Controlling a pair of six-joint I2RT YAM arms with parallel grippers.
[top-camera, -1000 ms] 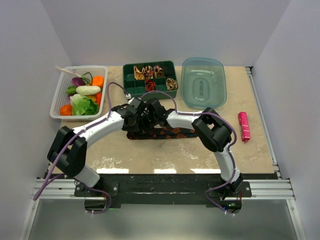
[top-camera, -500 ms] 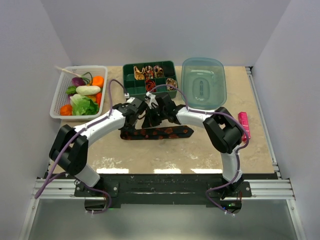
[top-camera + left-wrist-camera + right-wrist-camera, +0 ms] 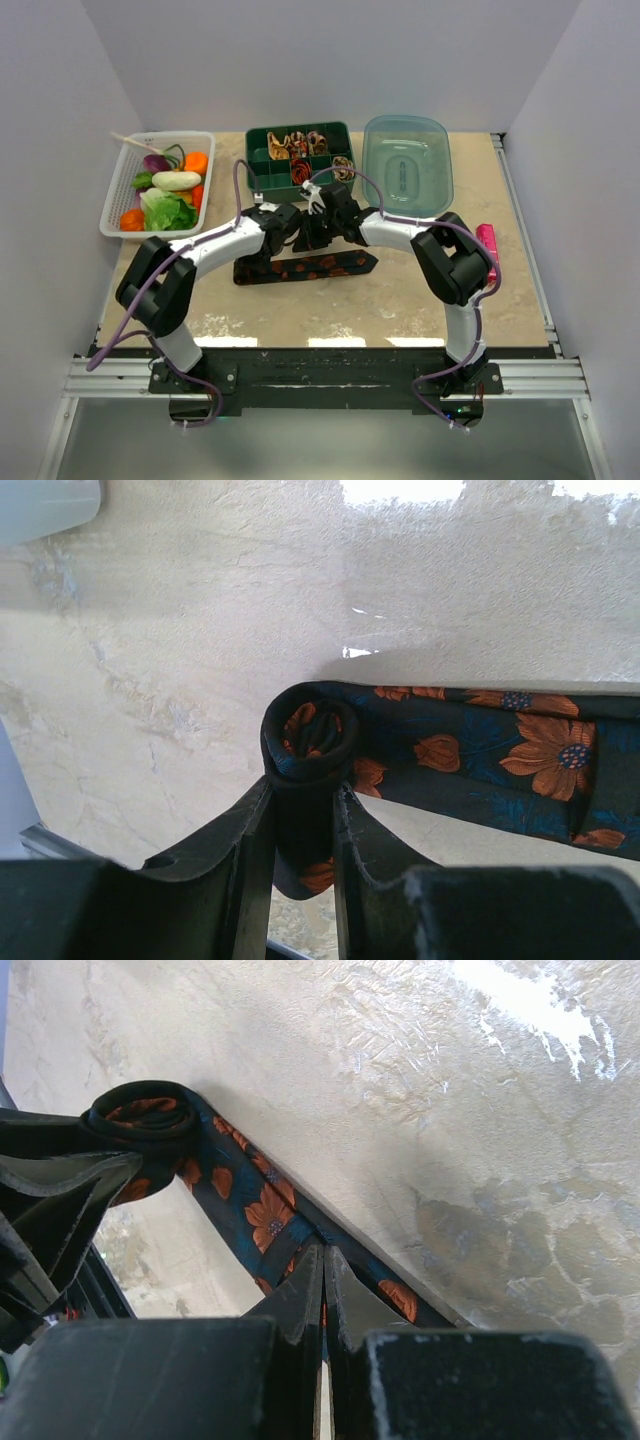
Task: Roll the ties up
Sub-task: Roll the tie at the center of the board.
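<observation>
Left gripper (image 3: pixel 303 802) on dark tie (image 3: pixel 480 748); coiled ties (image 3: pixel 300 143) in green tray (image 3: pixel 262 182)

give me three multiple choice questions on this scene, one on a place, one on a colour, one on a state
1. Where does the pink bar lie?
A) near the right edge of the table
B) at the left edge
C) in the middle

2. What colour are the flowers on the dark tie?
A) white
B) orange
C) green

3. What state is the tie's end at the left gripper in?
A) flat
B) knotted
C) rolled into a coil

Answers:
1 A, the top view shows it far right.
2 B, both wrist views show orange blooms.
3 C, the left wrist view shows a coil pinched between the fingers.
</observation>
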